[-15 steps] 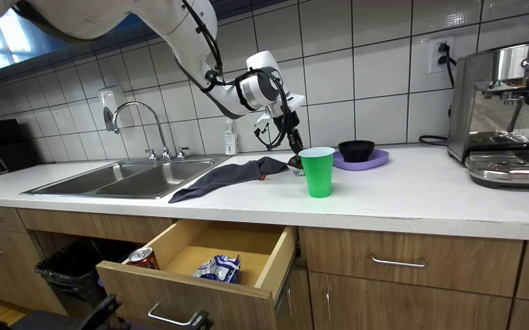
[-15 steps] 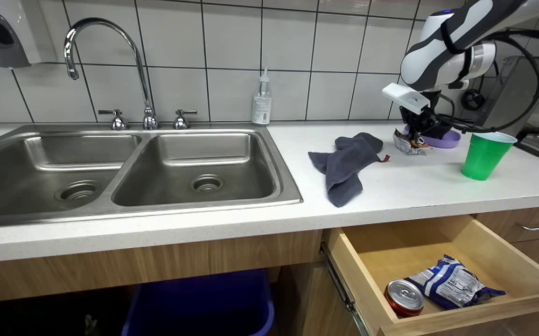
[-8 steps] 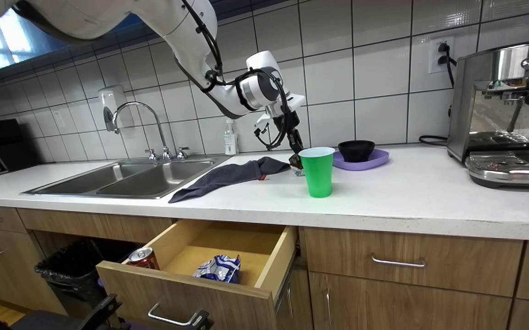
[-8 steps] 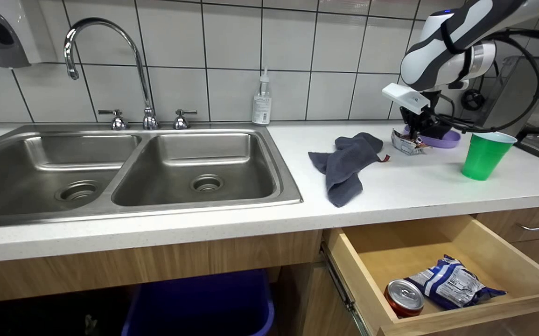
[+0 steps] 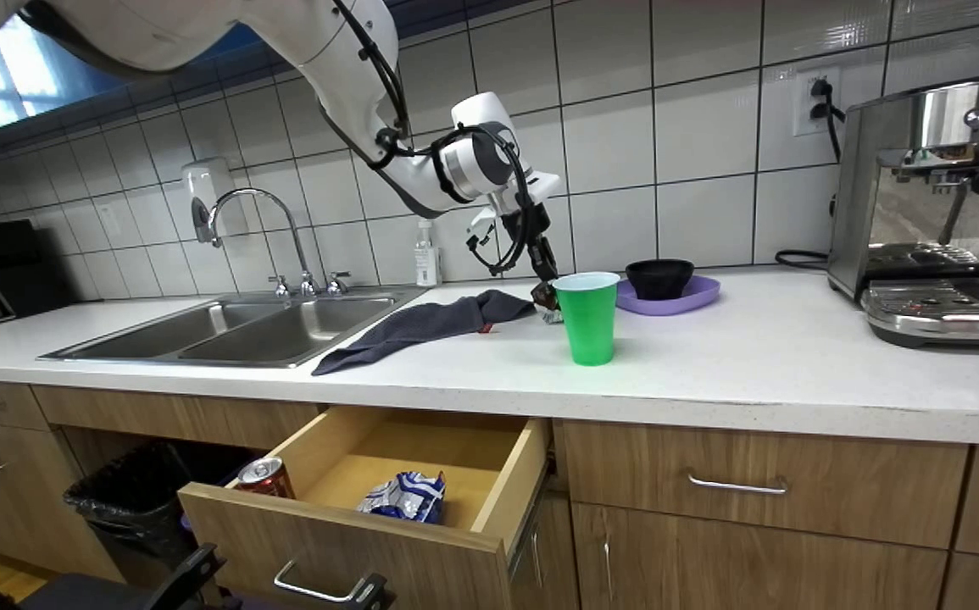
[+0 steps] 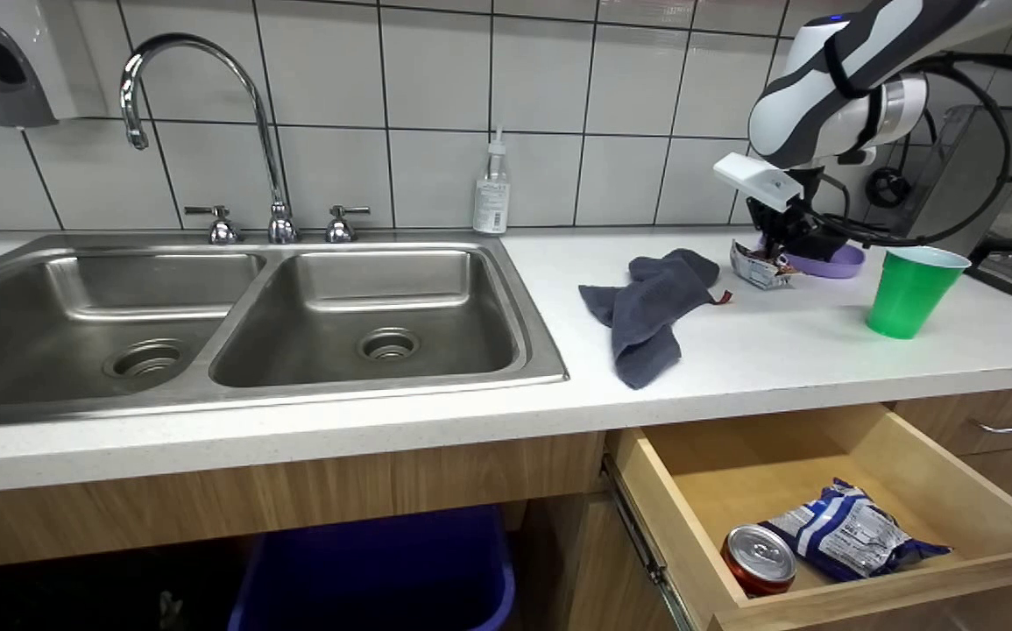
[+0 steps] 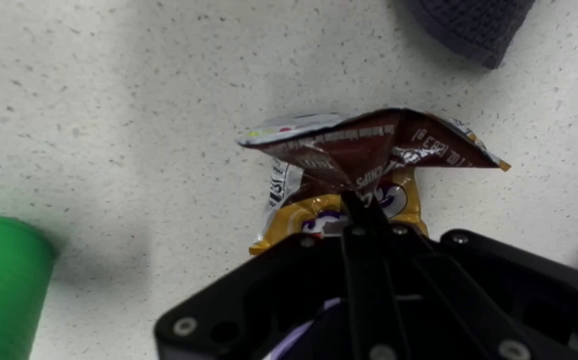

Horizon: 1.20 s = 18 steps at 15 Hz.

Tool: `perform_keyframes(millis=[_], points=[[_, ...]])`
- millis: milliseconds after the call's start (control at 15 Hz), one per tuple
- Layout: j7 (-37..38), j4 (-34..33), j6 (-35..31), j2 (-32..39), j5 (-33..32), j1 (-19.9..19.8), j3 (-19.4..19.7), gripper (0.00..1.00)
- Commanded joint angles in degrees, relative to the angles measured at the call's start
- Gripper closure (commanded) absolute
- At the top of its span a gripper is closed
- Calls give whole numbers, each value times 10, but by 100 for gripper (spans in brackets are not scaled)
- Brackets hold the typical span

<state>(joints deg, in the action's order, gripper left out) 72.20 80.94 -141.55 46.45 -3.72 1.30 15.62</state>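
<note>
At the lower centre of the wrist view, the end effector (image 7: 361,199) is pressed together, pinching a fold of the brown bag (image 7: 344,155) between its fingertips. The bag takes the middle of that frame, over the countertop (image 7: 118,100); whether it touches I cannot tell. The cup (image 7: 6,290) stands at lower left and a corner of the cloth (image 7: 474,25) shows at upper right. In an exterior view, right of centre, the bowl (image 5: 660,281) sits on the plate (image 5: 705,295). In an exterior view the drawer (image 6: 760,478), lower right, is pulled out with a can (image 6: 760,559) beside a blue bag (image 6: 856,530) inside; the sink (image 6: 365,315) fills the left.
</note>
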Motion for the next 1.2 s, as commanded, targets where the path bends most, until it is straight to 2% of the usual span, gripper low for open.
perform_keyframes(millis=[0, 533, 1133], points=[[7, 37, -7, -36, -1, 11, 1, 100], [-5, 144, -47, -112, -13, 35, 0, 100], [-25, 318, -110, -234, -47, 56, 0, 100]])
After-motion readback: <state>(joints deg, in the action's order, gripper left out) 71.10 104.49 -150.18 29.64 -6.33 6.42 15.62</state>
